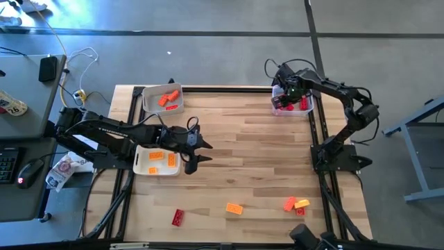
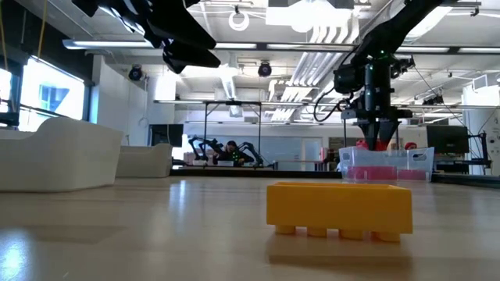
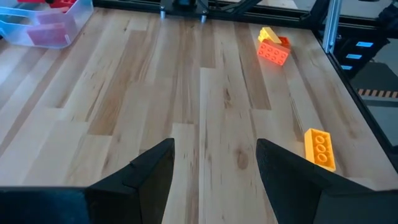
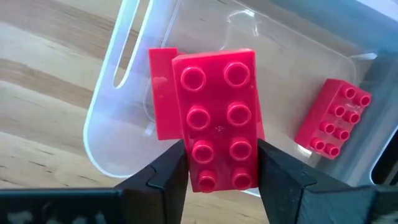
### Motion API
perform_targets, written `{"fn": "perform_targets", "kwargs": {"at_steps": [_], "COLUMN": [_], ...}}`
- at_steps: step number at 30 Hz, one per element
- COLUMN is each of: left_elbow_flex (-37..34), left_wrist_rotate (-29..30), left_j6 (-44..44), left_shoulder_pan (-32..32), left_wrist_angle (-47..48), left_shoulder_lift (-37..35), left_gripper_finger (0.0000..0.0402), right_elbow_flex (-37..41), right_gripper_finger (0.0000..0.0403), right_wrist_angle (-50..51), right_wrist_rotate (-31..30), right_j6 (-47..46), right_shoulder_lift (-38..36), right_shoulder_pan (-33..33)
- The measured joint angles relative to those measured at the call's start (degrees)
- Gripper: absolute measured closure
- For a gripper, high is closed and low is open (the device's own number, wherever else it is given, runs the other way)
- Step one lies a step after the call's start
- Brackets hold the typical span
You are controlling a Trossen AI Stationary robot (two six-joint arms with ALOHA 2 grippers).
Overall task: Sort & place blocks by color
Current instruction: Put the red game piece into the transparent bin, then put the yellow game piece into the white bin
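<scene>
Over the clear tray [image 1: 307, 105] at the table's far right, my right gripper [image 4: 221, 169] points down, shut on a red block [image 4: 217, 106]. Two more red blocks [image 4: 333, 118] lie in that tray. My left gripper [image 1: 201, 148] hangs open over bare wood beside the near white tray [image 1: 141, 165], which holds yellow-orange blocks. Near the front edge, loose blocks lie on the table: a red one [image 1: 178, 217], an orange one [image 1: 234, 207], and a heap with a yellow block tilted on orange-red ones. My right gripper pinches the red block by its two long sides, near one end [image 4: 194, 163], between its two fingers. The fingers come from above, pointing down, and lie across the block. The block sits level with its studs up, held over the clear tray's inside.
A second white tray [image 1: 151, 104] with orange blocks stands at the far left. A black frame [image 1: 229, 88] runs along the table's far edge. The middle of the table between the arms is bare wood. Beyond the left edge stands a desk with cables [image 1: 76, 62].
</scene>
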State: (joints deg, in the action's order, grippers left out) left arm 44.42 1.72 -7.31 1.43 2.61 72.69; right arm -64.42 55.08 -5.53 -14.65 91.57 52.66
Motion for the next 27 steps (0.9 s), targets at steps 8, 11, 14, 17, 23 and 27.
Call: {"fn": "perform_targets", "kwargs": {"at_steps": [8, 11, 14, 17, 23, 27], "left_elbow_flex": [0.0, 0.0, 0.0, 0.0, 0.0, 0.0], "left_wrist_rotate": [0.6, 0.6, 0.6, 0.7, 2.7, 2.8], "left_j6": [-0.2, 0.0, 0.0, 0.0, -0.8, -2.6], "left_shoulder_pan": [0.0, 0.0, 0.0, 0.0, -0.1, -0.6], "left_wrist_angle": [0.1, 0.1, 0.1, 0.2, 1.0, 0.7], "left_shoulder_lift": [0.0, 0.0, 0.0, 0.0, 0.0, 0.0], "left_gripper_finger": [0.0190, 0.0186, 0.0178, 0.0166, 0.0139, 0.0133], "right_elbow_flex": [0.0, 0.0, 0.0, 0.0, 0.0, 0.0], "right_gripper_finger": [0.0210, 0.0197, 0.0195, 0.0194, 0.0194, 0.0194], "right_wrist_angle": [-0.1, -0.1, -0.1, -0.2, -1.9, -5.4], "right_wrist_rotate": [-0.4, -0.6, 0.0, 1.2, 0.8, -2.0], "right_j6": [0.1, -1.4, -1.8, -1.8, -2.3, -2.9], "right_shoulder_lift": [0.0, 0.0, 0.0, -0.1, -0.8, -2.4], "right_shoulder_pan": [-0.3, -0.3, -0.3, -0.7, -3.7, -7.2]}}
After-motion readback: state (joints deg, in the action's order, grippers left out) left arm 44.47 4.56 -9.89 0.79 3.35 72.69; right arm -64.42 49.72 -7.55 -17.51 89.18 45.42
